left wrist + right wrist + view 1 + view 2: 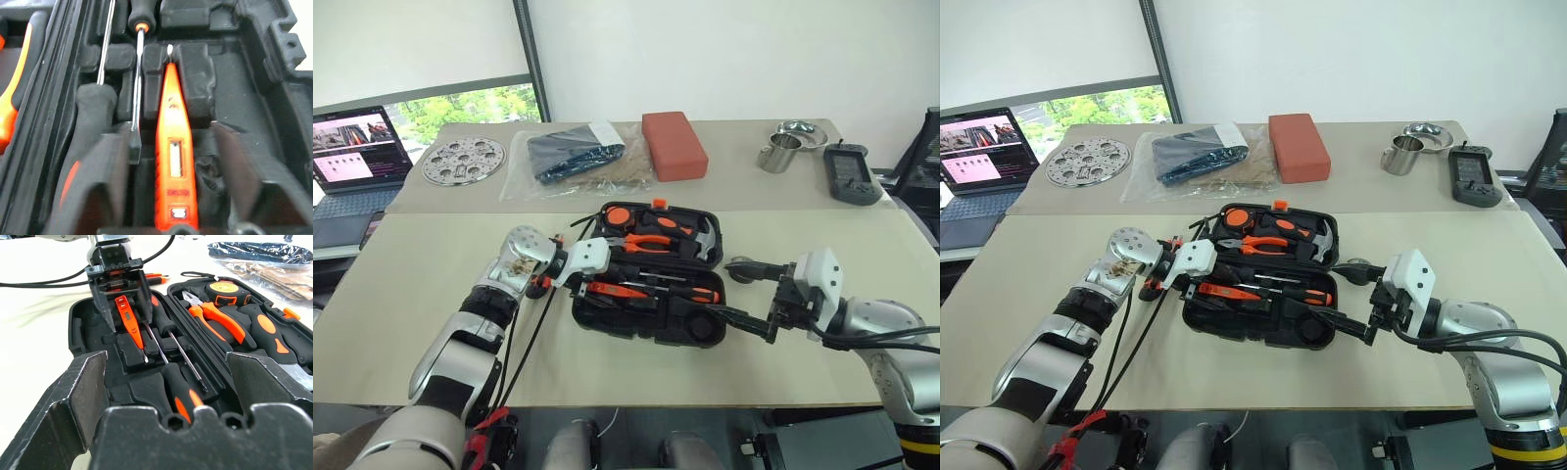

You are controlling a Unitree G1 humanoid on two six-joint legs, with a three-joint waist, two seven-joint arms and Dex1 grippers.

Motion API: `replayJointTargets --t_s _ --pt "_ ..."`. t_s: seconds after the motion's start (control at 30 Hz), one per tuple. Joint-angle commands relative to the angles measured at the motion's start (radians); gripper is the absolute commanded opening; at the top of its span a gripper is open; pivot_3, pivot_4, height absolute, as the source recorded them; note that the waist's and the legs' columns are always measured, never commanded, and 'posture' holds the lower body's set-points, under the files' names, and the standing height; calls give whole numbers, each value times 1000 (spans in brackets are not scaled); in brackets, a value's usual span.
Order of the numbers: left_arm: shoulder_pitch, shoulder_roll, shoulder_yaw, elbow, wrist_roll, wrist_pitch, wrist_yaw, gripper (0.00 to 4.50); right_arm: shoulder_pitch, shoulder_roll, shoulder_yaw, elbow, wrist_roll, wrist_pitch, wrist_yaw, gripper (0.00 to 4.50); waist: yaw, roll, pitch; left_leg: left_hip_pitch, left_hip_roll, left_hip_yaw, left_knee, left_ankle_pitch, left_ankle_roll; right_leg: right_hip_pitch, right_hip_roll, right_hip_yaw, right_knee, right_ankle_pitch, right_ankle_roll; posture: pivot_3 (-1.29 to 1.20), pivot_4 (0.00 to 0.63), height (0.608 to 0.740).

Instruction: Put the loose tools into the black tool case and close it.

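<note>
Slim orange screwdriver between left pincer fingers, seemingly released

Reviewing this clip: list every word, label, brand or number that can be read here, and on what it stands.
Slim all-orange screwdriver, lying in the black tool case: a line of black print near its end, too blurred to read for sure.
Tape measure in the case: a label on its face, too small to read.
Laptop screen: pictures and text, too small to read.
Dark handheld device on the far table: nothing legible.

Left gripper open; right gripper open.
</note>
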Motion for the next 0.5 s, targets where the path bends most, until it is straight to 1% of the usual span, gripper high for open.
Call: replayJointTargets --t_s 0.03,0.23,0.3,0.4,0.47,0.5 --pt "-17 11 45 -67 -38 18 5 4455 0 -4 -11 -20 -1 -35 3 4500 2 0 0 0 0 0 0 0 0 0 0 0 0 0 0 0 150 740" --pt "-6 25 108 -239 -154 148 -30 4455 -1 -2 -7 -11 -6 -44 8 4500 2 0 0 -1 0 0 0 0 0 0 0 0 0 0 0 0 150 740" --pt "-1 28 121 -269 -174 180 -25 4455 -3 -1 -6 -7 -8 -46 10 4500 1 0 0 -1 0 0 0 0 0 0 0 0 0 0 0 0 150 740" --pt "6 25 121 -239 -150 155 16 3733 -6 2 -2 0 -11 -52 13 4500 -1 1 0 0 0 0 0 0 0 0 1 0 0 0 0 0 150 740" --pt "9 19 115 -198 -131 115 35 3098 -10 3 2 6 -14 -56 15 4500 -1 1 0 0 0 0 0 0 0 0 1 0 0 0 0 0 150 740" --pt "10 11 114 -172 -132 106 36 2620 -11 4 3 8 -14 -58 16 4500 -1 1 0 0 0 0 0 0 0 0 1 0 0 0 0 0 150 740"
